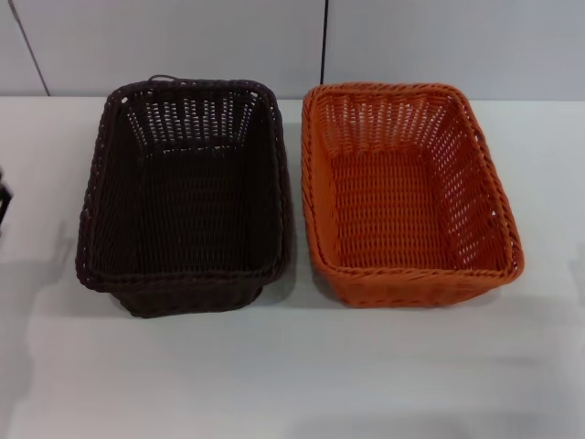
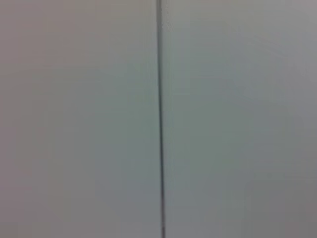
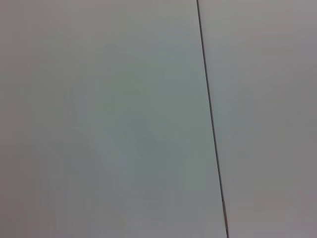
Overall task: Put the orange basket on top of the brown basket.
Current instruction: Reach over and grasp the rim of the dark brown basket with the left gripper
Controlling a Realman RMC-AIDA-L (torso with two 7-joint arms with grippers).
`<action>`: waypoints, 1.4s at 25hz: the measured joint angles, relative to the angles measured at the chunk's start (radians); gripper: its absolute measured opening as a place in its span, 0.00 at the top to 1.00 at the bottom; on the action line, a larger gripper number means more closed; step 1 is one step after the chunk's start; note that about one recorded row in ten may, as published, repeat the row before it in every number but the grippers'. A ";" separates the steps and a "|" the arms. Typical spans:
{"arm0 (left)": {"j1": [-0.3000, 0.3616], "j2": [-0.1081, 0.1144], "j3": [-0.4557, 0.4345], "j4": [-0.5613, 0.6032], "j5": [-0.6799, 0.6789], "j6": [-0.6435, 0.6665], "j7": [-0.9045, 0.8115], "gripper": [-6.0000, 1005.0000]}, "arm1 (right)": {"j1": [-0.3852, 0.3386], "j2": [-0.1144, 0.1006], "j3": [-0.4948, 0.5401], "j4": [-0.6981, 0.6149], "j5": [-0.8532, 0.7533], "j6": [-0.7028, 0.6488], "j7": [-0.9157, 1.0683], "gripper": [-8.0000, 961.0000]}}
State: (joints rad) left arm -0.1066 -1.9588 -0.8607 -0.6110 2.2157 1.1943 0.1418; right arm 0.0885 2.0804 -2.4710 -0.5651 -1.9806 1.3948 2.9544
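As seen from the head: two baskets sit side by side, upright, on the white surface.
Dark brown woven wicker basket: robot's left.
Bright orange woven basket: just beside, right.
Grippers: neither visible; opening cannot be told.
Wrist views: plain seamed wall panel.

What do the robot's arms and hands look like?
Almost nothing of them shows. The head view has only a small dark piece at its left edge, maybe part of the left arm. Its colour looks black; shape, cables and markings cannot be made out. Both wrist views show only a pale wall with a thin seam.
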 joint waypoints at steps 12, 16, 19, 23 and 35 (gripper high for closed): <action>0.193 0.027 -0.499 -0.886 0.171 -1.087 0.235 0.20 | 0.017 0.000 0.012 -0.006 0.022 -0.006 0.000 0.15; 0.139 -0.082 -0.719 -1.035 0.185 -1.621 0.321 0.20 | 0.032 0.000 0.012 -0.005 0.031 -0.031 0.000 0.15; 0.071 -0.104 -0.785 -1.051 0.188 -1.843 0.341 0.20 | 0.041 0.000 0.012 -0.003 0.031 -0.049 0.000 0.15; 0.004 -0.103 -0.789 -1.022 0.237 -1.929 0.314 0.20 | 0.043 -0.001 0.013 0.003 0.031 -0.055 0.000 0.15; -0.101 -0.104 -0.805 -0.839 0.320 -1.936 0.279 0.20 | 0.040 -0.003 0.025 0.009 0.031 -0.050 -0.001 0.15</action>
State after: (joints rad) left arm -0.2081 -2.0631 -1.6655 -1.4500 2.5354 -0.7413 0.4211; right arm 0.1285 2.0769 -2.4462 -0.5564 -1.9495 1.3452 2.9536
